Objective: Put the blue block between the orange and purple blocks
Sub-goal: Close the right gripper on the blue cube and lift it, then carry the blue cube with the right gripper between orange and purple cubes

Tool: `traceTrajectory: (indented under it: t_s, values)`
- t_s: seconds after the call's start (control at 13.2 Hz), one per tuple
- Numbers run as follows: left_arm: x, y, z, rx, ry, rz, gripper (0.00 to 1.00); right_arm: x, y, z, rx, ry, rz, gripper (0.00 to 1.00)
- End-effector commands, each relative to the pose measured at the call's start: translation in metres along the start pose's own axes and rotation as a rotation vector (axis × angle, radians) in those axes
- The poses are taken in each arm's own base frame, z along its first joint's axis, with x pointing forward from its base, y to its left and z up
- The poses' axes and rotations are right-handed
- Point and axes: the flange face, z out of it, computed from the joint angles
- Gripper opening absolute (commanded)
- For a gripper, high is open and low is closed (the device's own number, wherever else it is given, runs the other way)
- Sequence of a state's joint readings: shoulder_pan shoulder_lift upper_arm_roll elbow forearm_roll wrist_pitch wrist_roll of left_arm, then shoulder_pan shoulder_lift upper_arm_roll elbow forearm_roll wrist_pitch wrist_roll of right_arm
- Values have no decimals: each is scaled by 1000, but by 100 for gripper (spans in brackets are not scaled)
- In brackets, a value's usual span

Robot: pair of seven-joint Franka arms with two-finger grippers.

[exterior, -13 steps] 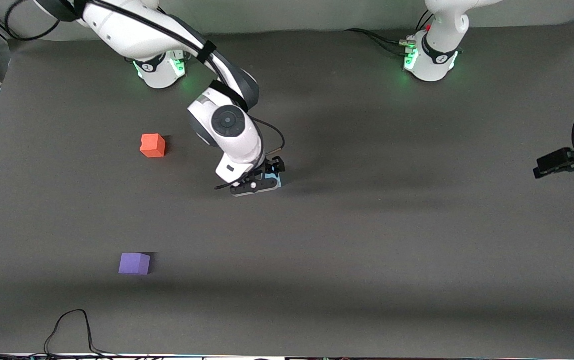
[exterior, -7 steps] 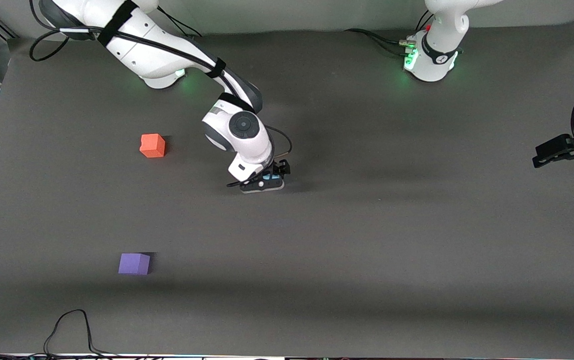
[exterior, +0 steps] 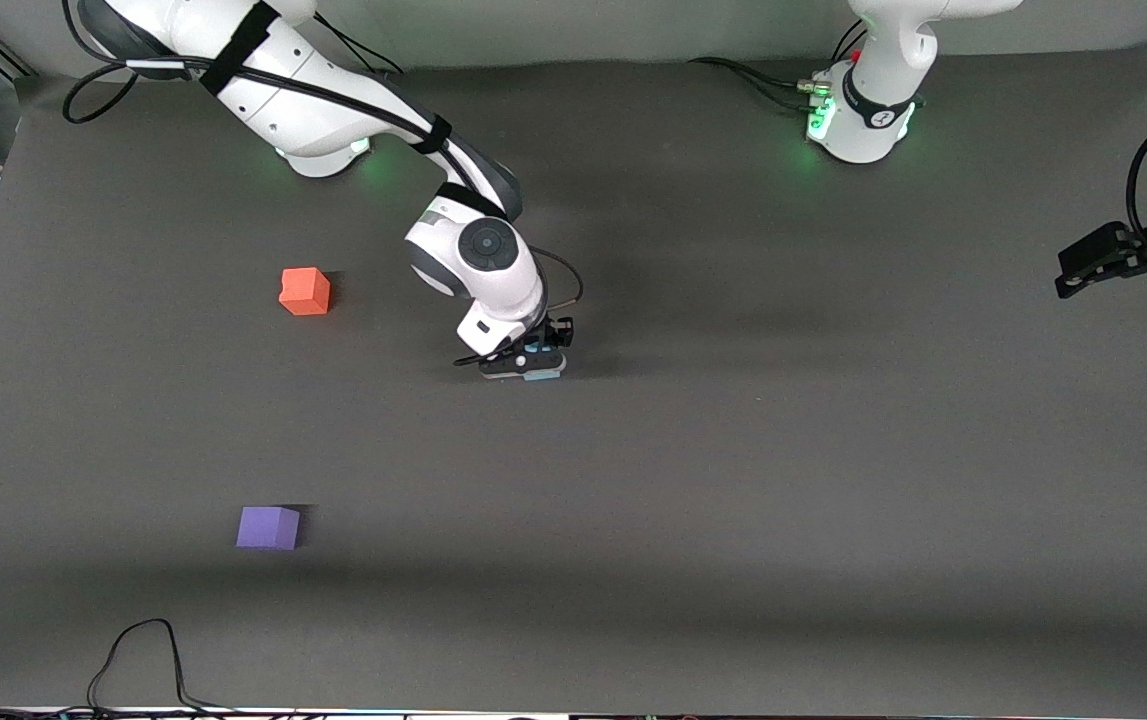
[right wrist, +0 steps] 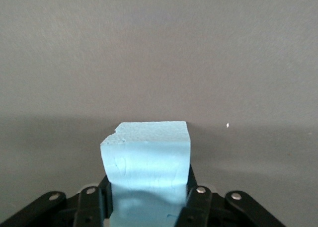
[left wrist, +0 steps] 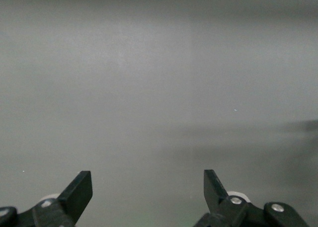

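While the orange block (exterior: 305,291) sits at the upper left of the front view and the purple block (exterior: 268,527) lies lower in that view, nearer the camera, the stretch of dark surface (exterior: 733,480) between them is bare: the placement itself is not yet done. Both cubes rest toward the right arm's end of the surface, well apart from each other.

Moving toward the middle of the frame, the right tool (exterior: 525,362) is down at the surface, and only a sliver of the blue block (exterior: 539,374) shows under it. The right wrist view settles the matter: the blue block (right wrist: 147,162) sits squeezed between the two dark fingers (right wrist: 196,199), so the grasp looks secured. One top corner of the foam looks chipped.

At the right edge of the frame, the left tool (exterior: 1098,262) waits up off the surface, its fingers (left wrist: 77,192) spread wide with nothing between them.

By my reading, the pick is made; what remains is the lift, the carry to the gap between orange and purple, and the release.
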State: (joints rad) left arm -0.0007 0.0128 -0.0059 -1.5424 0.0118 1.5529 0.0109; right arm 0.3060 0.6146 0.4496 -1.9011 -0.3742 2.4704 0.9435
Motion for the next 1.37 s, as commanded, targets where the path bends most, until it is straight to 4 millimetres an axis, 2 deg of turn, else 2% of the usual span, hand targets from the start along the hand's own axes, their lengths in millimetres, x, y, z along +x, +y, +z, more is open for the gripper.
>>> traceTrajectory:
  t_s: [0.0, 0.08, 0.23, 0.3, 0.38, 0.53, 0.61, 0.76, 0.83, 0.99, 1.06, 1.14, 1.29]
  values:
    - [-7, -4, 0, 10, 16, 16, 100, 18, 30, -74, -54, -3, 112, 34]
    - [-6, -3, 1, 10, 14, 16, 100, 32, 57, -118, -33, -29, 115, 34]
    - [-7, 1, 1, 10, 10, 24, 100, 62, 139, -168, 18, -84, 106, 34]
    - [-7, 4, 1, 10, 10, 29, 100, 68, 184, -182, 36, -85, 126, 34]
    - [-7, 6, 2, 10, 7, 33, 100, 74, 226, -191, 34, -71, 149, 34]
    - [-6, 10, 3, 10, 7, 41, 100, 84, 303, -186, 19, -74, 177, 34]
    - [-6, 8, 3, 10, 5, 38, 100, 86, 326, -176, 12, -86, 184, 34]
    - [-6, 6, 3, 8, 7, 33, 100, 84, 355, -145, -5, -102, 232, 34]
    - [-7, 8, 4, 5, 2, 36, 100, 82, 366, -124, -15, -104, 252, 34]
    - [-6, 8, 6, 2, -1, 38, 100, 71, 375, -78, -26, -56, 262, 34]
    - [-6, 8, 6, 2, -1, 38, 100, 69, 377, -62, -30, -34, 258, 34]
    - [-5, 7, 7, 2, -2, 44, 100, 69, 378, -50, -37, -40, 257, 34]
    - [-5, 7, 7, 0, -4, 49, 100, 68, 380, -37, -43, -39, 253, 34]
